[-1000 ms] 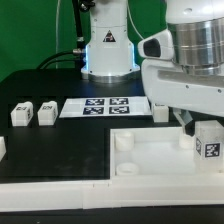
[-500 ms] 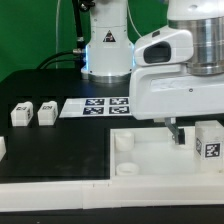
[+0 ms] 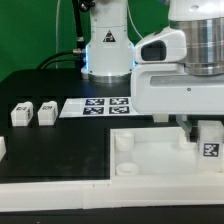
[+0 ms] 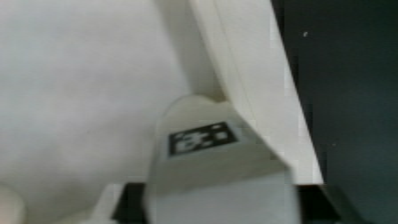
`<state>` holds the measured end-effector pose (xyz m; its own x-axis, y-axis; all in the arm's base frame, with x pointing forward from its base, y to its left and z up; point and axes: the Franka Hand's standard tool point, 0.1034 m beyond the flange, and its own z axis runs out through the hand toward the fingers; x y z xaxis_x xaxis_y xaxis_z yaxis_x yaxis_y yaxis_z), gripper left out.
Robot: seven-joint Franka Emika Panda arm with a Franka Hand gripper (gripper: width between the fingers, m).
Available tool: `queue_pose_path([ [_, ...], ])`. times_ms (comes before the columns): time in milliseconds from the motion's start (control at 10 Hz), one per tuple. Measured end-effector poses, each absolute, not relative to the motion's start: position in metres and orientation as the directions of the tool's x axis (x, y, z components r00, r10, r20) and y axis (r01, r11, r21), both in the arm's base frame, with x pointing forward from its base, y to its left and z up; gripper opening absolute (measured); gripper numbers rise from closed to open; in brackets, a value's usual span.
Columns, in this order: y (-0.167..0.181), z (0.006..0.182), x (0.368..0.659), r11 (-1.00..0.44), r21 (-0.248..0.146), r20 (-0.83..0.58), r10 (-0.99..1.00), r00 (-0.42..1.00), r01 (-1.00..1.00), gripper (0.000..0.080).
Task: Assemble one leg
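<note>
A white block-shaped leg (image 3: pixel 211 143) with a black-and-white tag stands at the near right corner of the large white tray-like piece (image 3: pixel 150 165). My gripper (image 3: pixel 203 130) is down over this leg, with one dark finger (image 3: pixel 190 130) showing beside it. In the wrist view the leg (image 4: pixel 210 160) fills the gap between my two dark fingers (image 4: pixel 128 205), which are closing in on both its sides. The gripper (image 4: pixel 215 208) is closing on the leg. Its tag (image 4: pixel 205 137) faces the camera.
Two more legs (image 3: pixel 21 114) (image 3: pixel 46 113) stand at the exterior view's left, and another (image 3: pixel 2 149) sits at the left edge. The marker board (image 3: pixel 97 106) lies behind the tray. The robot base (image 3: pixel 108 52) stands at the back.
My gripper has moved only slightly sideways, staying at the leg, and the leg's top still shows below it.
</note>
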<state>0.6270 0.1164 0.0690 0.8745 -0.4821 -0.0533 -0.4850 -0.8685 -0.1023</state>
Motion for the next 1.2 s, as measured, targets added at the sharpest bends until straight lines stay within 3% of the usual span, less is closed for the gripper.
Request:
queue_pose_path([
  [200,0.1156,0.0692,0.6276,-0.751,-0.096,-0.077,-0.649,0.757,-0.653,0.0294],
  [400,0.113,0.0693,0.6292,-0.53,-0.08,-0.116,-0.836,0.536,-0.844,0.0294],
  [700,0.1146,0.0681,0.6294,0.008,-0.008,-0.15,-0.989,-0.006,-1.0,0.0294],
  [900,0.1131,0.0691,0.6301,0.248,0.027,-0.174,-0.953,-0.249,-0.968,0.0294],
  [1200,0.1116,0.0698,0.63,0.355,0.037,-0.148,-0.923,-0.356,-0.934,0.0294],
])
